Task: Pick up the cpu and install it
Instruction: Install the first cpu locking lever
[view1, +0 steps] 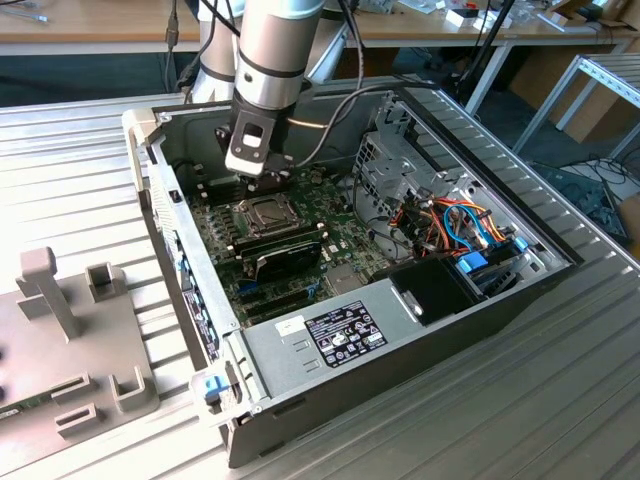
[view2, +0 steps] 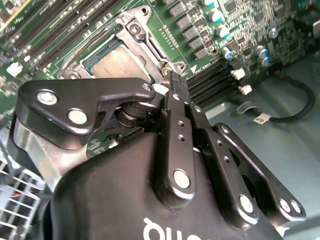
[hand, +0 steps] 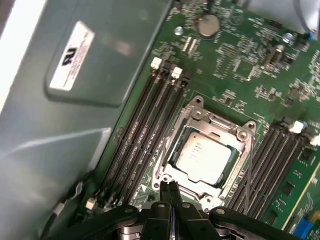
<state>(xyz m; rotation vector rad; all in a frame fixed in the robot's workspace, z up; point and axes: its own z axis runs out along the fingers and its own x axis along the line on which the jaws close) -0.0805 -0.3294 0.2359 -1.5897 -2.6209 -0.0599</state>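
Observation:
The cpu (hand: 202, 160), a small square chip with a dull silver top, lies flat in the motherboard socket, with the shiny metal retention frame (hand: 235, 131) around it. It also appears in the second wrist view as the cpu (view2: 116, 62), partly behind the gripper's black linkage. My gripper (hand: 170, 189) hangs just above the socket's edge, beside the chip, fingers pressed together with nothing between them. In the exterior view the gripper (view1: 268, 180) is low inside the open computer case, right over the socket (view1: 262, 212).
Memory slots (hand: 145, 130) run along both sides of the socket. A black card (view1: 285, 255) lies just in front of it. The power supply (view1: 330, 335), drive cage (view1: 390, 165) and coloured cables (view1: 450, 225) crowd the case. A grey fixture (view1: 60, 340) stands on the table.

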